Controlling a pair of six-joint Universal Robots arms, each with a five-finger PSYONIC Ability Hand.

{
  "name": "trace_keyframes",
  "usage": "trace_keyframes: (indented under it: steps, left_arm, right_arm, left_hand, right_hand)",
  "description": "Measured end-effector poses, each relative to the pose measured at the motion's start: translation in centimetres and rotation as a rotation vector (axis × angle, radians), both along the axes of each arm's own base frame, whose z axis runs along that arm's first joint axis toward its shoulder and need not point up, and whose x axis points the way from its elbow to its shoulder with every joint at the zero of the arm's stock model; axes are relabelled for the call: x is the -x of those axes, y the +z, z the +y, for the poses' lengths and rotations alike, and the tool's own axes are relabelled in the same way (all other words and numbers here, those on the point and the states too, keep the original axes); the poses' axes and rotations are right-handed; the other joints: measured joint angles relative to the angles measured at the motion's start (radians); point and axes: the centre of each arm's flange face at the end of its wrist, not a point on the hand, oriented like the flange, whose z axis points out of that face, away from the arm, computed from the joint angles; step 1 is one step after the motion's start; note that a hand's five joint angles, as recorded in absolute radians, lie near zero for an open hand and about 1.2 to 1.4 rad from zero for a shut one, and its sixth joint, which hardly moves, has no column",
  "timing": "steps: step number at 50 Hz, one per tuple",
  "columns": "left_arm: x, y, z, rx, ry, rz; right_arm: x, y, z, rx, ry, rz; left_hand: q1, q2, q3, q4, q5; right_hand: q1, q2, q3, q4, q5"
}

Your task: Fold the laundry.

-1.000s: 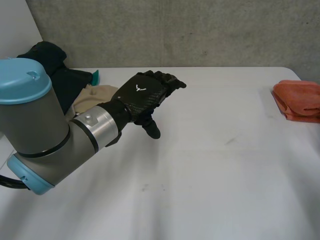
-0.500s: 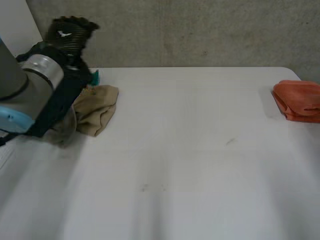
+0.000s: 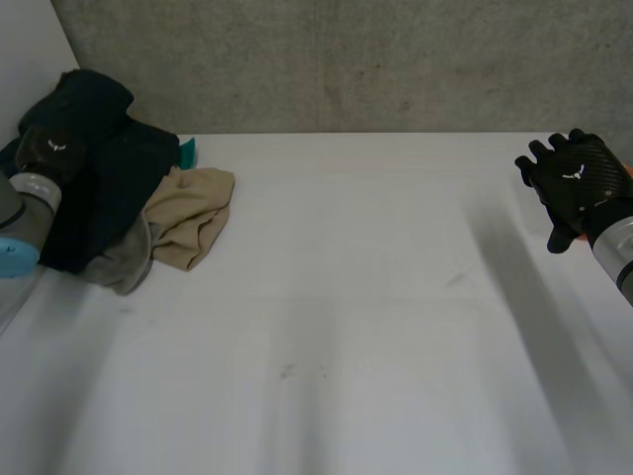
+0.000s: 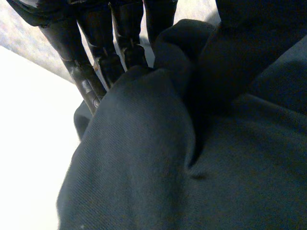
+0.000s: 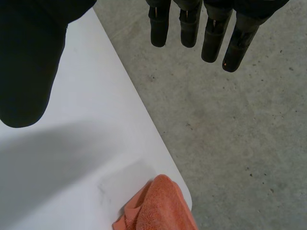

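A heap of laundry lies at the table's far left corner. It holds a dark navy garment (image 3: 104, 188), a tan cloth (image 3: 193, 223) and a grey piece (image 3: 124, 262). My left hand (image 3: 49, 153) rests on the navy garment's left side. In the left wrist view its fingers (image 4: 86, 72) dig into a raised fold of the navy garment (image 4: 144, 158), tips buried, gathering it. My right hand (image 3: 574, 178) hovers at the table's right edge, fingers (image 5: 189, 24) straight and apart, holding nothing. A folded orange towel (image 5: 158, 206) lies on the table's corner beneath it.
The white table (image 3: 346, 327) stretches bare between the heap and the right hand. A small teal item (image 3: 188, 151) peeks out behind the heap. A concrete wall stands behind the table, and concrete floor (image 5: 240, 143) lies beyond its right edge.
My left arm swung from the table's middle back to the heap, and its hand closed into the navy garment. My right hand came into view over the orange towel.
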Motion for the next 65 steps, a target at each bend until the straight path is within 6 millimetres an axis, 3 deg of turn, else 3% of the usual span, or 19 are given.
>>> trace_keyframes:
  steps: [9, 11, 14, 16, 18, 19, 20, 21, 24, 25, 26, 28, 29, 30, 37, 41, 47, 55, 65]
  left_arm:
    - [4.1, 6.7, 2.6, 0.109, -0.099, 0.221]
    - [5.9, 9.5, 4.6, 0.13, -0.154, 0.324]
    - [8.0, 11.5, 7.0, 0.122, -0.227, 0.414]
    - [11.0, 12.6, 10.3, 0.078, -0.338, 0.49]
    - [14.0, 13.0, 14.0, 0.011, -0.466, 0.549]
    - [14.0, 13.0, 14.0, 0.011, -0.466, 0.549]
    - [16.6, 12.8, 17.7, -0.066, -0.592, 0.588]
    - [17.0, 12.7, 18.3, -0.081, -0.613, 0.592]
    - [21.5, 10.4, 26.3, -0.278, -0.893, 0.596]
    - [21.9, 10.1, 27.0, -0.297, -0.918, 0.593]
    - [22.9, 9.0, 29.5, -0.358, -1.001, 0.575]
    - [23.5, 8.0, 31.4, -0.401, -1.059, 0.556]
    - [23.9, 7.3, 32.7, -0.43, -1.101, 0.536]
    - [24.2, 6.6, 33.7, -0.445, -1.129, 0.514]
    - [23.5, 6.1, 32.4, -0.391, -1.053, 0.466]
    - [21.8, 6.5, 29.6, -0.341, -0.875, 0.481]
    - [19.5, 5.9, 28.1, -0.359, -0.62, 0.495]
    - [18.6, 3.9, 30.5, -0.52, -0.444, 0.447]
    - [18.7, 1.4, 33.9, -0.747, -0.349, 0.508]
  right_arm:
    - [0.1, 0.1, -0.2, 0.002, -0.007, -0.003]
    - [0.2, 0.0, -0.2, 0.0, -0.01, -0.004]
    - [0.2, 0.1, -0.2, 0.0, -0.012, -0.006]
    - [0.3, 0.2, -0.2, 0.002, -0.014, -0.009]
    - [0.3, 0.3, -0.2, 0.005, -0.015, -0.012]
    - [0.3, 0.3, -0.2, 0.005, -0.015, -0.012]
    - [0.3, 0.4, -0.2, 0.008, -0.016, -0.014]
    - [0.3, 0.5, -0.2, 0.008, -0.016, -0.014]
    - [0.3, 0.6, -0.2, 0.013, -0.018, -0.017]
    - [0.3, 0.7, -0.2, 0.013, -0.017, -0.017]
    - [0.3, 0.7, -0.2, 0.014, -0.018, -0.018]
    - [0.3, 0.7, -0.2, 0.014, -0.017, -0.018]
    - [0.2, 0.7, -0.2, 0.013, -0.017, -0.018]
    - [0.2, 0.7, -0.2, 0.013, -0.017, -0.018]
    - [0.1, 0.8, -0.2, 0.011, -0.008, -0.019]
    - [-0.3, 0.9, 0.0, 0.004, 0.006, -0.023]
    - [-1.9, 1.2, 0.9, -0.06, 0.088, -0.048]
    - [-4.3, 1.2, 1.6, -0.215, 0.295, -0.075]
    - [-8.6, 0.1, -0.3, -0.297, 0.481, -0.063]
  left_hand:
    - [0.022, 0.009, 0.008, 0.005, 0.0]
    - [0.034, 0.009, 0.018, 0.01, 0.0]
    - [0.04, 0.012, 0.034, 0.016, 0.0]
    - [0.04, 0.012, 0.034, 0.019, 0.002]
    - [0.04, 0.012, 0.036, 0.019, 0.01]
    - [0.04, 0.012, 0.036, 0.019, 0.01]
    - [0.046, 0.016, 0.044, 0.02, 0.026]
    - [0.049, 0.016, 0.044, 0.02, 0.027]
    - [0.053, 0.013, 0.041, 0.02, 0.029]
    - [0.053, 0.013, 0.041, 0.02, 0.029]
    - [-0.271, -0.321, -0.268, -0.296, -0.271]
    - [-0.367, -0.405, -0.351, -0.381, -0.356]
    - [-0.689, -0.716, -0.657, -0.698, -0.672]
    - [-0.787, -0.866, -0.82, -0.867, -0.821]
    - [-0.803, -0.947, -0.899, -0.962, -0.895]
    - [-0.803, -0.947, -0.899, -0.962, -0.895]
    - [-0.803, -0.947, -0.899, -0.962, -0.895]
    - [-0.802, -0.947, -0.899, -0.962, -0.895]
    - [-0.683, -0.844, -0.8, -0.851, -0.779]
  right_hand:
    - [0.0, 0.0, 0.0, 0.0, 0.0]
    - [0.0, 0.0, 0.0, 0.0, 0.0]
    - [0.0, 0.0, 0.0, 0.0, 0.0]
    - [0.0, 0.0, 0.0, 0.0, 0.0]
    - [0.0, 0.0, 0.0, 0.0, 0.0]
    - [0.0, 0.0, 0.0, 0.0, 0.0]
    - [0.0, 0.0, 0.0, 0.0, 0.0]
    - [0.0, 0.0, 0.0, 0.0, 0.0]
    - [0.0, 0.0, 0.0, 0.0, 0.0]
    - [0.0, 0.0, 0.0, 0.0, 0.0]
    - [0.0, 0.0, 0.0, 0.0, 0.0]
    - [0.0, 0.0, 0.0, 0.0, 0.0]
    - [0.0, 0.0, 0.0, 0.0, 0.0]
    - [0.0, 0.0, 0.0, 0.0, 0.0]
    - [0.0, 0.0, 0.0, 0.0, 0.0]
    - [0.0, 0.0, 0.0, 0.0, 0.0]
    - [0.0, 0.0, 0.0, 0.0, 0.0]
    - [0.0, 0.0, 0.0, 0.0, 0.0]
    - [0.0, 0.0, 0.0, 0.0, 0.0]
